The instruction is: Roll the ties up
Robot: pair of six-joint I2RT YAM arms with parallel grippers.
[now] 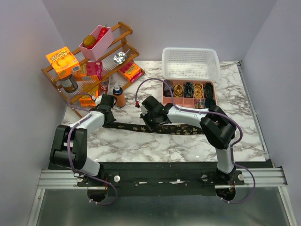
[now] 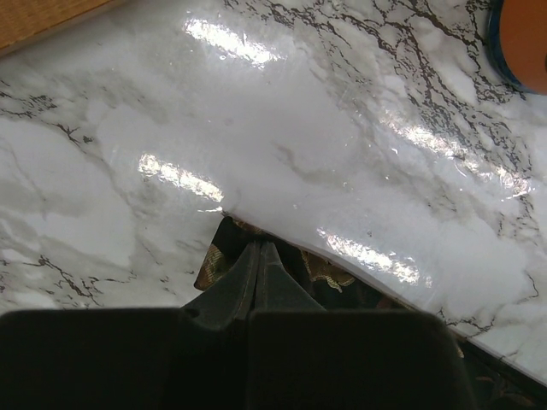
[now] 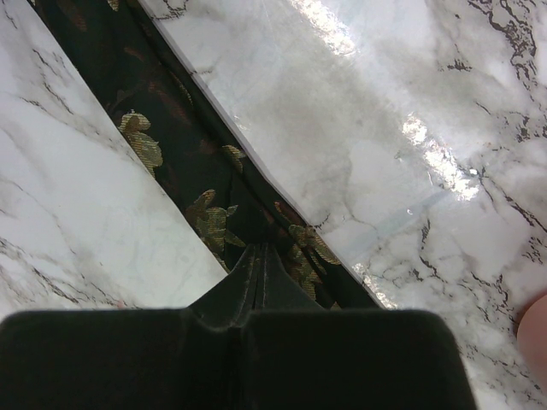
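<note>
One tie [image 1: 183, 128], black with a gold-brown pattern, lies flat and unrolled across the marble table [image 1: 155, 146]. My left gripper [image 1: 108, 121] is shut, its tips [image 2: 259, 249] resting at the tie's left end [image 2: 329, 275]. My right gripper [image 1: 152, 123] is also shut, tips [image 3: 259, 252] down on the middle of the tie [image 3: 171, 154]. I see no fabric between either pair of jaws. Several rolled ties [image 1: 189, 89] sit as coils in a pink divided box [image 1: 165, 100].
A white mesh basket [image 1: 190, 63] stands behind the pink box. At the back left is a wooden rack [image 1: 123, 29] with snack boxes. An orange bottle [image 1: 119, 97] [image 2: 526, 43] stands just beyond my left gripper. A thin pale line runs along the tie's far edge.
</note>
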